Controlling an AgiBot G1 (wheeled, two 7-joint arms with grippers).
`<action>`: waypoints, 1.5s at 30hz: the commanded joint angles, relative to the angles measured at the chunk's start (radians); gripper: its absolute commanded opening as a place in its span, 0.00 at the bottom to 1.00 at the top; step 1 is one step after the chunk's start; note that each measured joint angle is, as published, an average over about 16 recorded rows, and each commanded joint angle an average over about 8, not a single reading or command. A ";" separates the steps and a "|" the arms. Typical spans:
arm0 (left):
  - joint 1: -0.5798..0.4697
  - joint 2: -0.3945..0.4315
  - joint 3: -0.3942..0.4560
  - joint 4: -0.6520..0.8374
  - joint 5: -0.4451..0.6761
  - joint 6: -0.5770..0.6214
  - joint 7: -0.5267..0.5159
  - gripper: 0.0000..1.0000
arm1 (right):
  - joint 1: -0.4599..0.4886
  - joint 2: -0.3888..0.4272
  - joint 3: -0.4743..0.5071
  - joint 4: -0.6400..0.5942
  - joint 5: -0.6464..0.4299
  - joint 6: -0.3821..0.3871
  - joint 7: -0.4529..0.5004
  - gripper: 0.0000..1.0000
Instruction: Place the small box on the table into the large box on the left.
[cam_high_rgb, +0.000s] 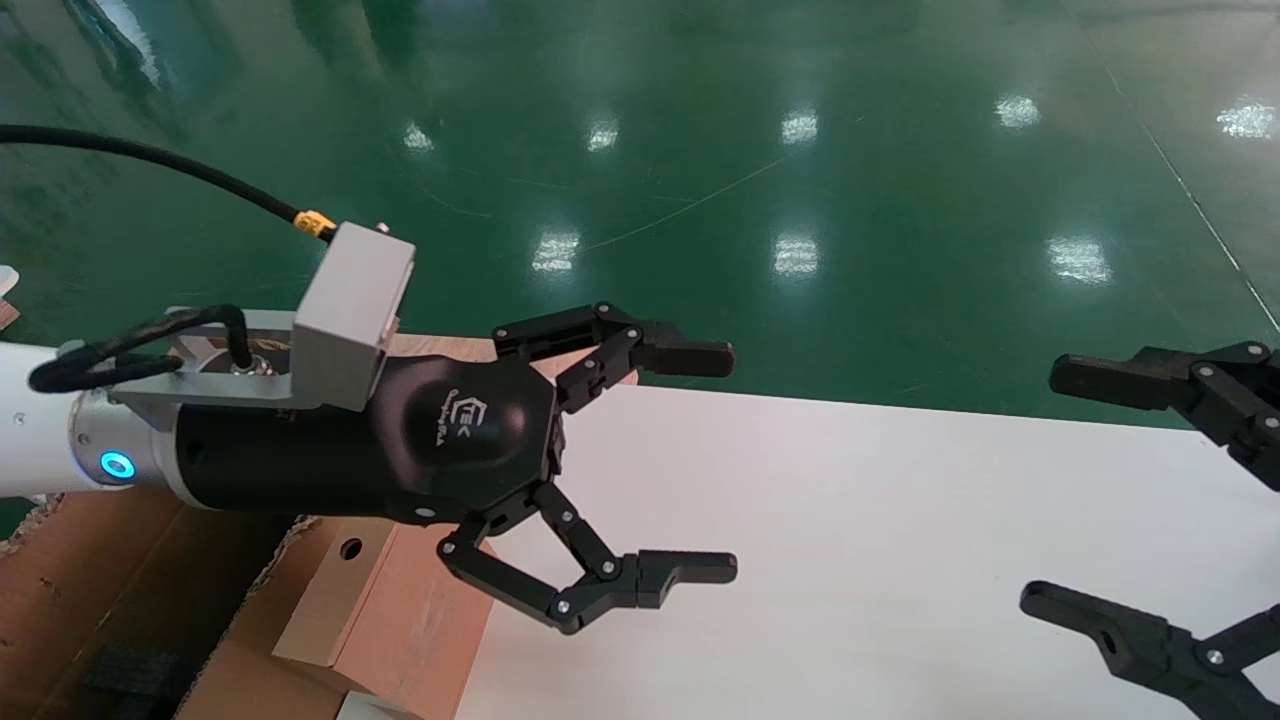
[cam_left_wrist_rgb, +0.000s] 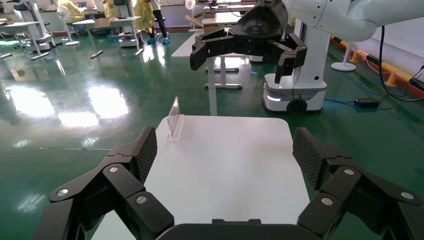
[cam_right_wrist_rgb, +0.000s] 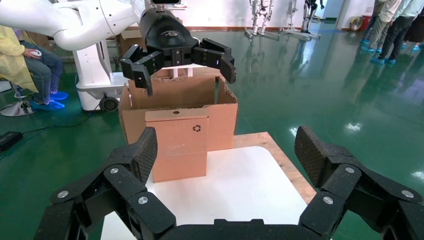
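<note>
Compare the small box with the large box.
The small box is closed, clean-edged and stamped with a recycling symbol; the large box is open-topped with ragged torn edges. The small box is much smaller and stands against the large box's right side. Both are brown cardboard.

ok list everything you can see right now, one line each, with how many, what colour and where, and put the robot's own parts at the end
small box: one, brown, hole near its top and a recycling mark on its face, at the table's left end, against the large box.
large box: one, brown, ragged flaps, open top, left of the table.
table: one, white, rounded corners, in front of the robot.
wooden board: one, bare wood, showing under the table's edge near the boxes.
clear upright panel: one, transparent, on the table's edge toward the right end.
floor: green, glossy, all around.
left gripper: one, black, open, empty, above the boxes and the table's left end.
right gripper: one, black, open, empty, over the table's right end.
</note>
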 joint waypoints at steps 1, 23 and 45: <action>0.000 0.000 0.000 0.000 0.000 0.000 0.000 1.00 | 0.000 0.000 0.000 0.000 0.000 0.000 0.000 1.00; 0.000 -0.001 0.000 0.001 0.001 -0.001 0.000 1.00 | 0.000 0.000 0.000 0.000 0.000 0.000 0.000 0.00; -0.136 -0.253 0.066 -0.074 0.375 -0.187 -0.354 1.00 | 0.000 0.000 0.000 0.000 0.000 0.000 0.000 0.00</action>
